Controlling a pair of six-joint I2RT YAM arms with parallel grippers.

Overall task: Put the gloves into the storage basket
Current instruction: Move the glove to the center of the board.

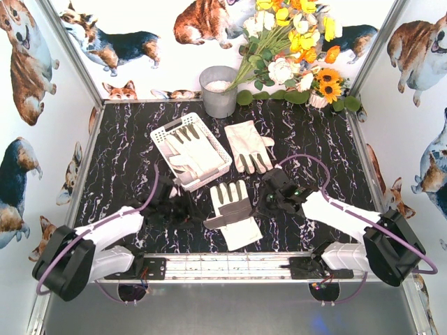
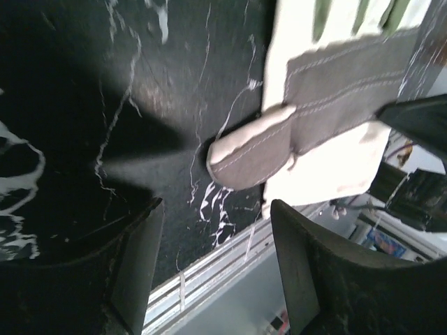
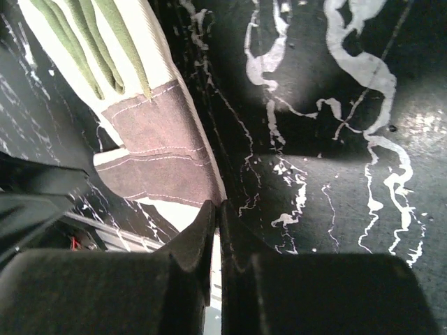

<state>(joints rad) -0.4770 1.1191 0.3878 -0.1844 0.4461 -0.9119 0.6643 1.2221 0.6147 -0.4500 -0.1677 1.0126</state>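
Note:
The white slotted storage basket point(image 1: 166, 132) stands at the back left of centre with one cream glove point(image 1: 192, 150) lying in it. A second glove point(image 1: 248, 145) lies flat just right of the basket. A third glove point(image 1: 232, 208), with a grey palm patch, lies at the front centre. It also shows in the left wrist view point(image 2: 328, 84) and the right wrist view point(image 3: 150, 143). My left gripper point(image 1: 185, 209) point(image 2: 216, 234) is open and empty, just left of this glove's thumb. My right gripper point(image 1: 269, 197) point(image 3: 218, 209) is shut, its tips at this glove's right edge.
A grey metal bucket point(image 1: 218, 91) stands at the back centre. A bunch of artificial flowers point(image 1: 297, 49) leans at the back right. Printed walls close in both sides. The table's metal front rail point(image 1: 237, 265) runs between the arm bases.

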